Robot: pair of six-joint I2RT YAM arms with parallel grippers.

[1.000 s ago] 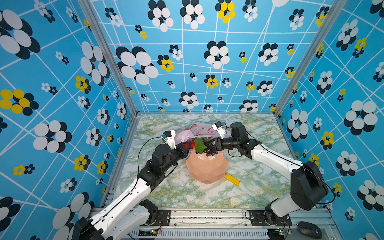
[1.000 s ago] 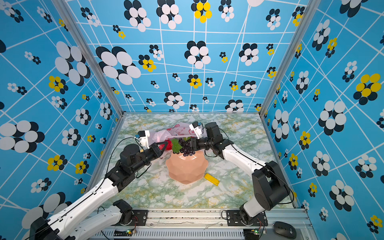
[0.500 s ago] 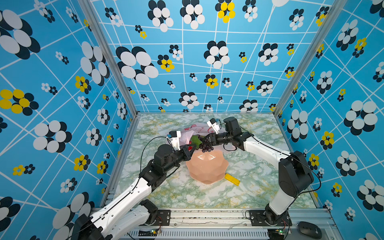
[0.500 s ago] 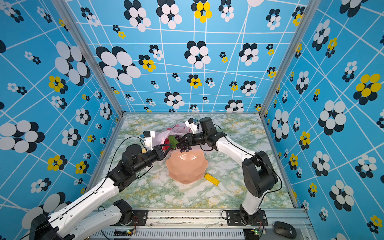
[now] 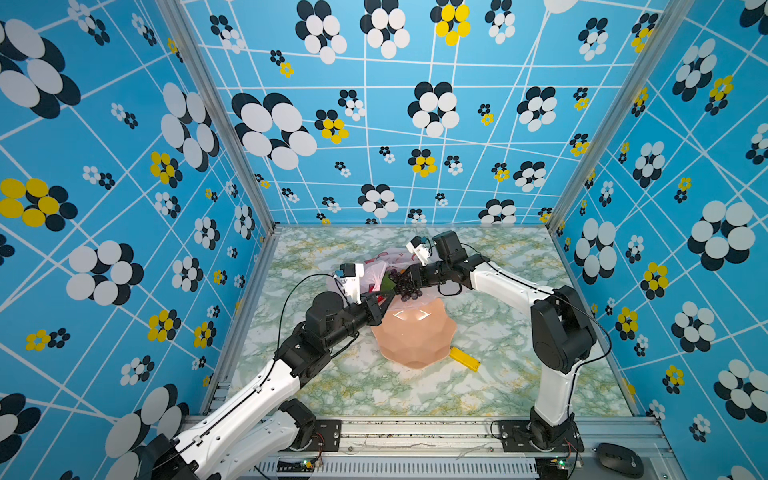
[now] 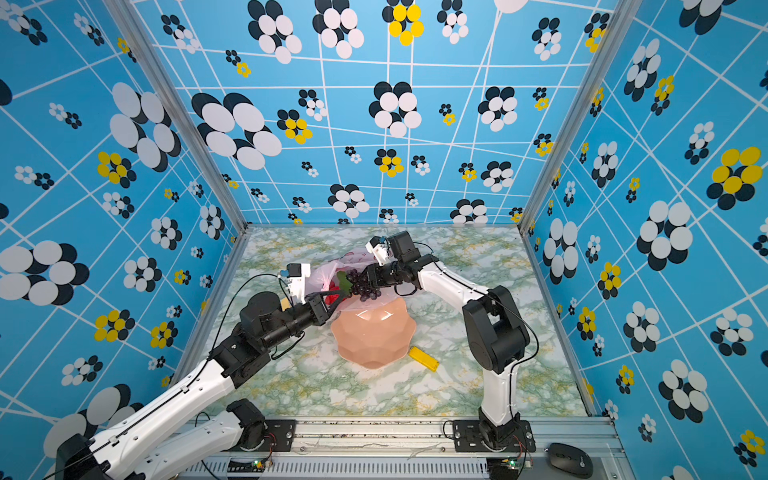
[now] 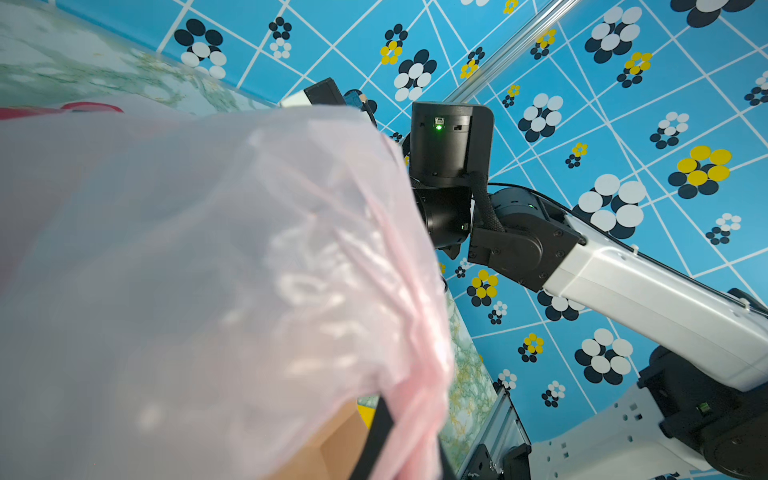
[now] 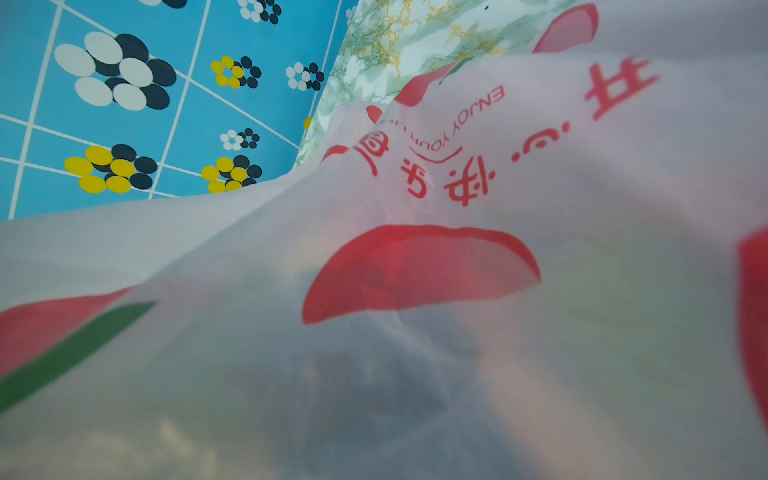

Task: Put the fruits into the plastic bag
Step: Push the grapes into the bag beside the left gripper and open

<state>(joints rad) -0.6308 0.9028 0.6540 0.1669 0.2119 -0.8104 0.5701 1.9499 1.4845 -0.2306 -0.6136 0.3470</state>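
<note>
One grape bunch (image 5: 405, 289) sits clamped in right pincer (image 5: 411, 278), seemingly above plastic bag (image 5: 376, 270).

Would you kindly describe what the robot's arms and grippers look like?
The left arm and right arm have glossy white link shells joined by black cylindrical joint housings, with thin black cables looping alongside. The left gripper and right gripper are black; beside each sits a small white camera block. A green light glows on one right-arm joint housing.
</note>
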